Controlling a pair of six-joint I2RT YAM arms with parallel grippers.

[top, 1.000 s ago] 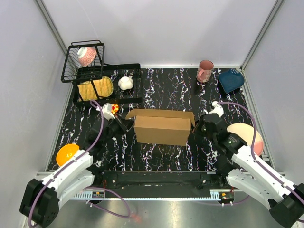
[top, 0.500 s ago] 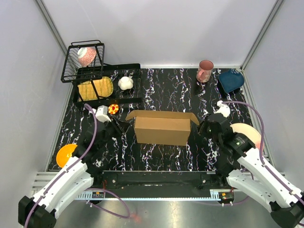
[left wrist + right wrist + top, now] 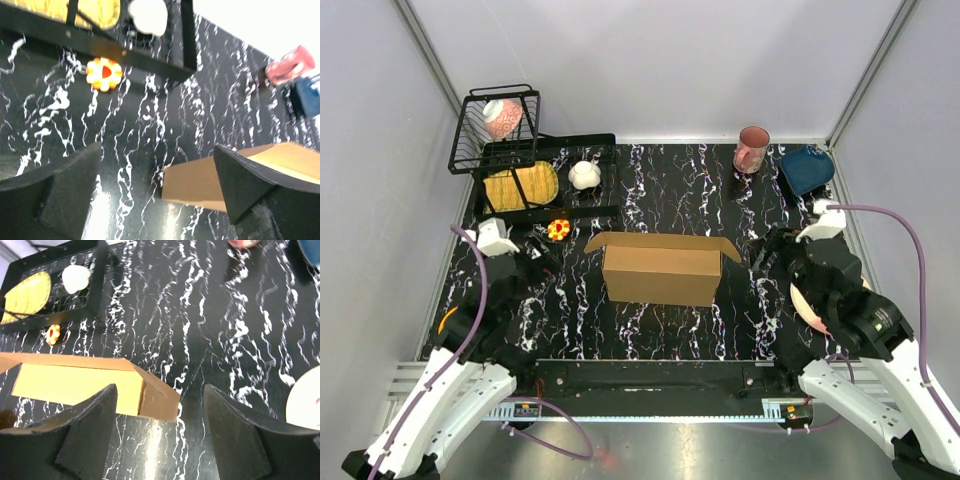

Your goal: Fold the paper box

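Note:
The paper box [image 3: 660, 268] is a brown cardboard box standing mid-table, with its top flaps spread outward at both ends. My left gripper [image 3: 528, 262] hangs left of it, open and apart from it. In the left wrist view the box's left end [image 3: 195, 185] shows ahead between the wide-spread fingers of the left gripper [image 3: 157, 170]. My right gripper [image 3: 770, 262] is off the box's right end, open and holding nothing. In the right wrist view the box [image 3: 75, 382] and its slanting end flap lie ahead of the right gripper [image 3: 160, 395], untouched.
A black rack [image 3: 600, 140] holding a yellow item and a white one stands at the back left, with a wire basket [image 3: 495, 125] behind it. A small orange flower toy [image 3: 558, 230] lies left of the box. A pink cup [image 3: 752, 150] and a blue bowl [image 3: 807, 168] stand at the back right. A pale plate [image 3: 808, 300] lies under my right arm.
Both grippers have opened and drawn back from the box's ends, the left one leftward and the right one rightward. The box has stayed put.

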